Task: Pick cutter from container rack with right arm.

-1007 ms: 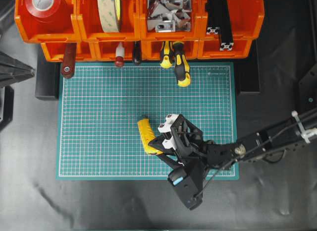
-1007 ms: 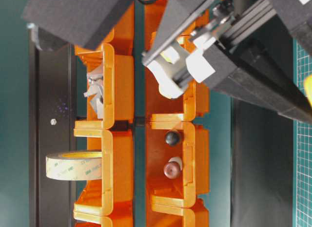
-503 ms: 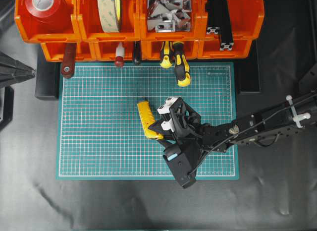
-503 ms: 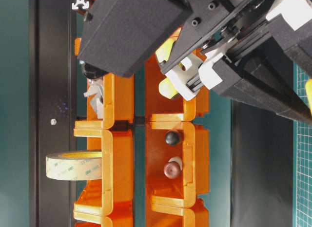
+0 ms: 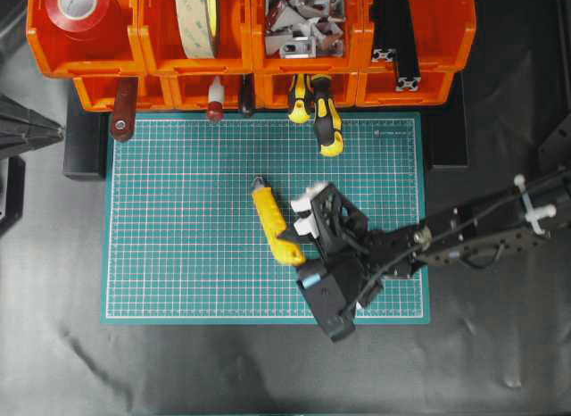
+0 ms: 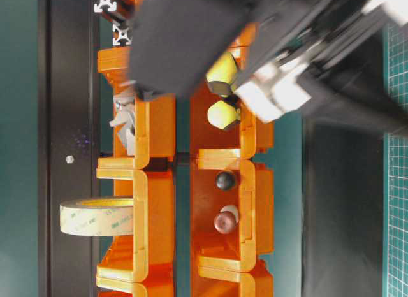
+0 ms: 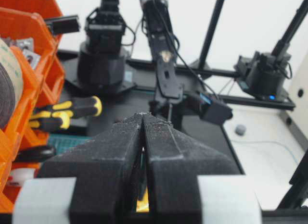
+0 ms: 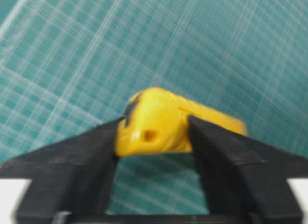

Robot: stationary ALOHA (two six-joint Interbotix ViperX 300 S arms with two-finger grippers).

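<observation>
The right gripper [image 8: 154, 137] is pinching the butt end of the cutter [image 5: 276, 222], one black finger [image 8: 86, 152] pressing each side of the yellow body. In the overhead view the right arm [image 5: 464, 242] is reaching in from 3 o'clock across the green mat [image 5: 178, 220], and the cutter is lying out of the container rack [image 5: 250, 50], near the middle of the mat, its dark tip pointing toward 11 o'clock and its yellow rear end sitting at the gripper [image 5: 294, 242]. Whether the cutter is touching the mat or hanging just above it cannot be told.

The rack is sitting along the mat's 12 o'clock edge, holding a red tape roll [image 5: 78, 5], a tan tape roll [image 5: 196, 19], metal brackets [image 5: 303, 19] and yellow-and-black screwdrivers [image 5: 321, 112] poking out of the lower tier.

The left gripper [image 7: 143, 132] is showing its fingers pressed together, gripping nothing
</observation>
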